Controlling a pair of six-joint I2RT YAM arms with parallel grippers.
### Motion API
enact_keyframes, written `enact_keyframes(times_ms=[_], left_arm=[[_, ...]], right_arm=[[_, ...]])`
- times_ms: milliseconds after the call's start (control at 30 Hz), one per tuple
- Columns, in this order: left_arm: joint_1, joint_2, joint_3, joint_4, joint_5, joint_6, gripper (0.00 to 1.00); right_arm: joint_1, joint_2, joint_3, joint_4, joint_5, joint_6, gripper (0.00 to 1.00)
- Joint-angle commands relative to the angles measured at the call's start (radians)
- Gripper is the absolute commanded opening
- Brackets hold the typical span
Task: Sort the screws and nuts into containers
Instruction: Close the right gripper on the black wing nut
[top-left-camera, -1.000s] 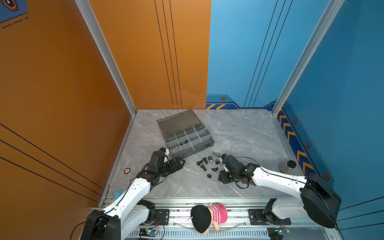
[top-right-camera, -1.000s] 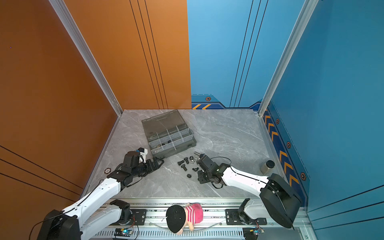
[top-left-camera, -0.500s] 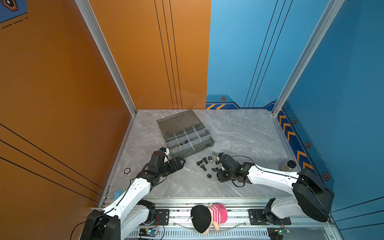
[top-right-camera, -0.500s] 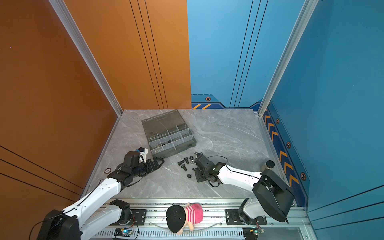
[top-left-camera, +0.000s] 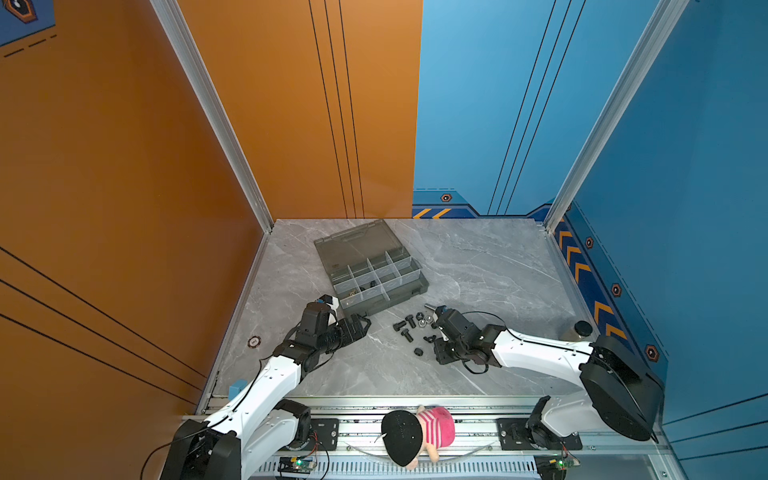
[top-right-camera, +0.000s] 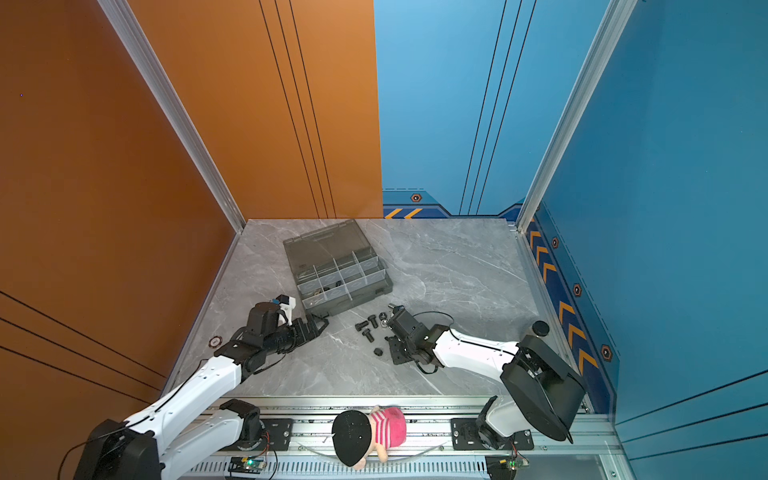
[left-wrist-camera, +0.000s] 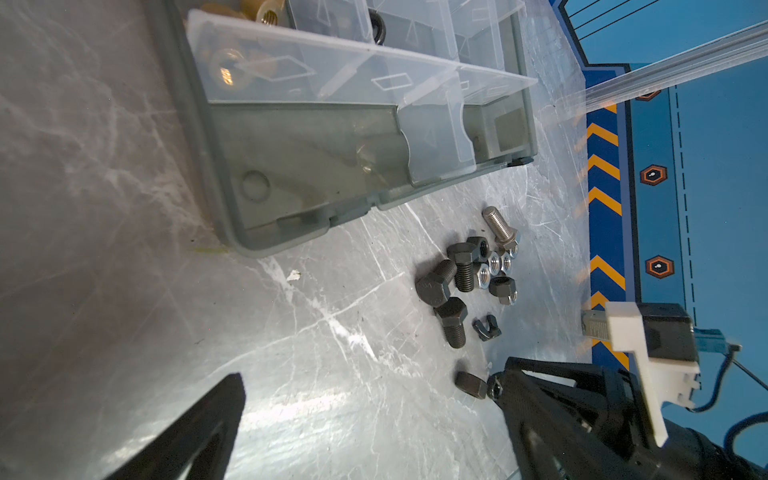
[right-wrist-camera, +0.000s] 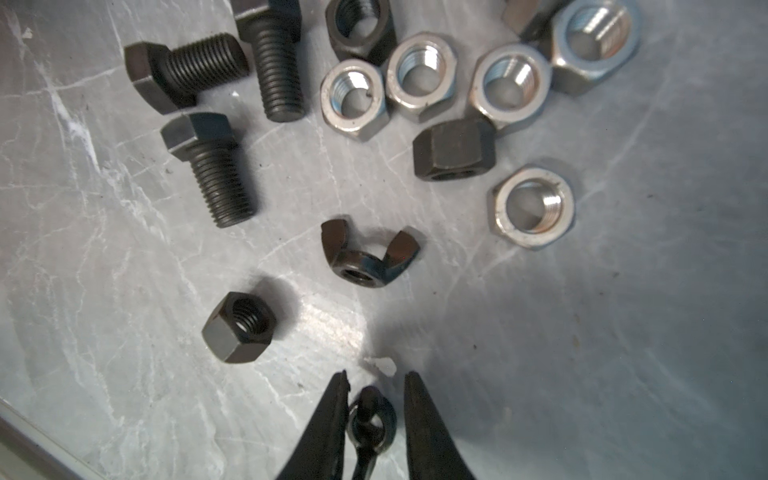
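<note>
The only print in view is on a round sticker on the table, at 8 o'clock from the organiser case, and it is too small to read.

In the right wrist view the right gripper stands narrow around a black wing nut. The nut sits between the fingertips, against one finger and with a sliver of gap to the other, so the claw is not yet clamped on it.

In both top views this claw is at the 4 o'clock edge of the loose pile, and the pile lies on the table at 5 o'clock from the case. The left gripper is spread wide and holds nothing; it is just beside the case's near wall, at 6 o'clock from the case.

Loose on the table, counted:
- three black bolts;
- five silver hex nuts;
- three black hex nuts, one of them apart from the rest at the pile's 6 o'clock;
- one second black wing nut;
- one silver bolt, at the pile's far edge.

In the left wrist view two brass-coloured wing nuts lie inside the case, in a cell at its left end.
</note>
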Motion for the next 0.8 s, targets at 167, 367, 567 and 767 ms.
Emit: enact_keyframes(times_ms=[167, 367, 567, 767], left_arm=[[-0.008, -0.007, 0.021, -0.011, -0.02, 0.007, 0.98], [-0.008, -0.008, 0.022, -0.012, -0.021, 0.008, 0.98], [-0.008, -0.008, 0.02, -0.013, -0.021, 0.007, 0.98], [-0.008, -0.006, 0.021, -0.013, -0.022, 0.006, 0.98]], right_arm=[[0.004, 0.019, 0.024, 0.016, 0.017, -0.002, 0.23], [0.004, 0.025, 0.022, 0.013, 0.018, -0.002, 0.2], [0.01, 0.031, 0.021, 0.01, 0.021, -0.005, 0.19], [0.015, 0.042, 0.022, 0.013, 0.021, -0.003, 0.17]])
